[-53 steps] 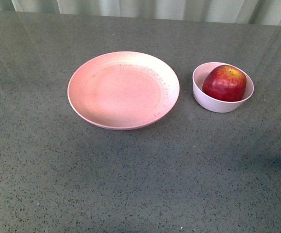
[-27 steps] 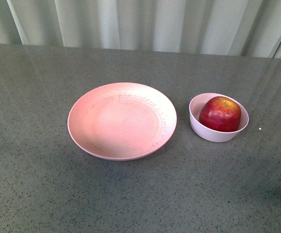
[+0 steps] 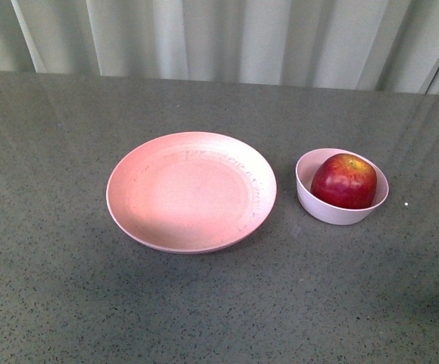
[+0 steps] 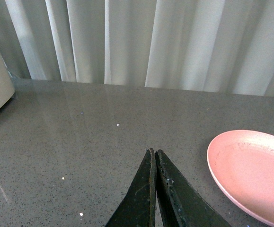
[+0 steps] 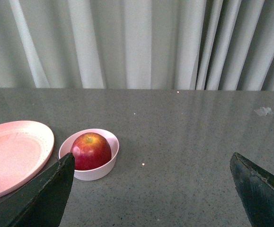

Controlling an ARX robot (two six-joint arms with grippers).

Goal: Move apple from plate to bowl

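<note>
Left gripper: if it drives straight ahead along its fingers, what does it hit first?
Probably nothing soon. The left gripper, shut, points over bare table toward the curtain. The plate lies off to one side of that line. Depth is unclear.

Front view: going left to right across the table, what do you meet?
The plate, empty → the bowl → the apple sitting inside the bowl. Neither arm shows in this view.
</note>
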